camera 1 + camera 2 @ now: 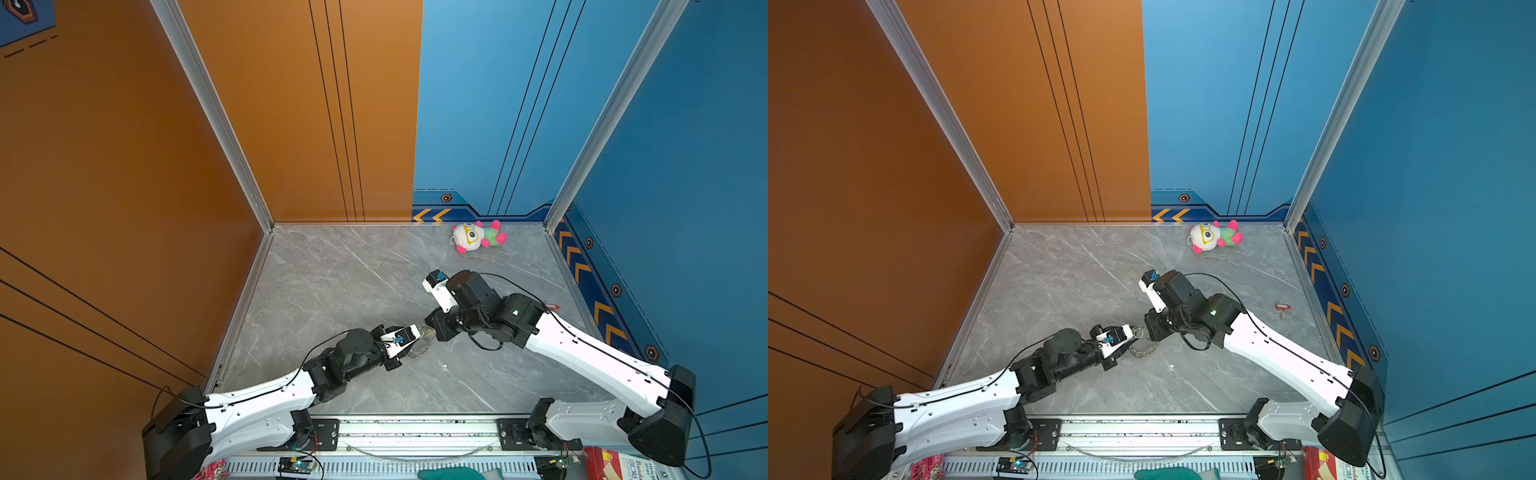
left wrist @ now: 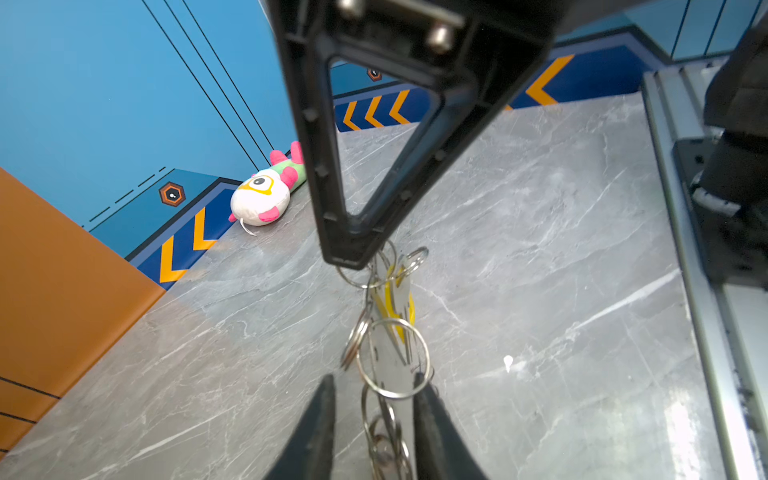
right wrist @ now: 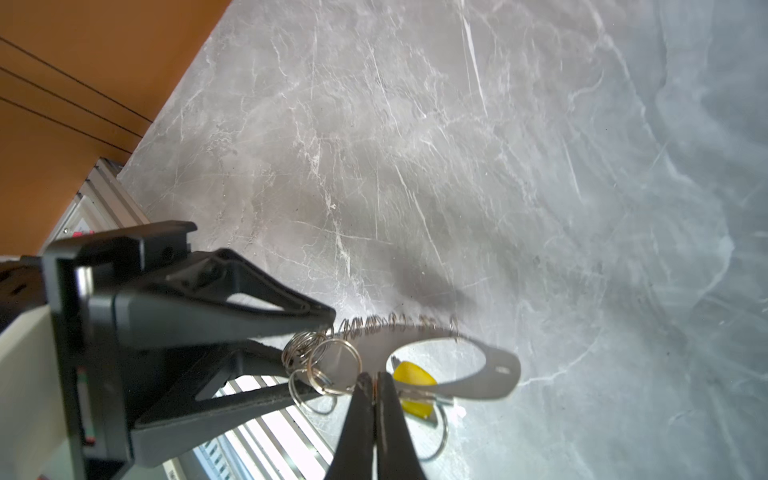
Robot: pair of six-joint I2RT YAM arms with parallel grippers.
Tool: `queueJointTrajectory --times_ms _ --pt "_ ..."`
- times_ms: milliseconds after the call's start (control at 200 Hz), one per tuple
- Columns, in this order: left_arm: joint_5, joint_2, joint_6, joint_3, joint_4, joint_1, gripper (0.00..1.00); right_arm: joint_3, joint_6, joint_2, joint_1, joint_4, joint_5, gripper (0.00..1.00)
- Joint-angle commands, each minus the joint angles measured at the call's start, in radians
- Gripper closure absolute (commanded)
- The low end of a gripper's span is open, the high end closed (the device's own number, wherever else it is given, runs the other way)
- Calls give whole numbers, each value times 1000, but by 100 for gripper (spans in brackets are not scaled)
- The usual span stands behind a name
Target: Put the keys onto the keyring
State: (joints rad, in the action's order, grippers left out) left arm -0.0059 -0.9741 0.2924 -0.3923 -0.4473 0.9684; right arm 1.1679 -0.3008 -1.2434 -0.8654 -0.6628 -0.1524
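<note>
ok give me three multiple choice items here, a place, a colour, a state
1. Where is the red key? A on the table beside the right arm; B against the plush toy; C in the far left corner.
2. Key head at the keyring: A green; B yellow; C blue.
3. The right gripper has fingers: A wide apart; B shut on the plush toy; C shut on the keyring.
1 A, a top view shows it there; 2 B, the yellow key shows through the loop; 3 C, they pinch its flat plate.

Grey marbled tabletop (image 1: 353, 291), orange wall (image 1: 104, 166) on the left, blue wall (image 1: 685, 166) on the right.
</note>
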Motion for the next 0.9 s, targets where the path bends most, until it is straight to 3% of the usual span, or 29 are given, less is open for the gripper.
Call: queueJointTrajectory --times_ms 0,295,440,596,896 --pt "60 52 -158 -21 -18 -39 55 -50 157 62 -11 95 6 100" --pt "247 110 -349 -78 54 -122 50 -206 318 179 -3 301 -100 100" --pt "403 62 -379 -116 58 -149 58 -236 352 209 4 333 -145 100" --pt "495 31 -379 -124 57 -156 62 -272 347 245 9 393 -177 100" --pt "496 18 -379 -128 62 -157 68 -310 359 294 11 423 -252 100"
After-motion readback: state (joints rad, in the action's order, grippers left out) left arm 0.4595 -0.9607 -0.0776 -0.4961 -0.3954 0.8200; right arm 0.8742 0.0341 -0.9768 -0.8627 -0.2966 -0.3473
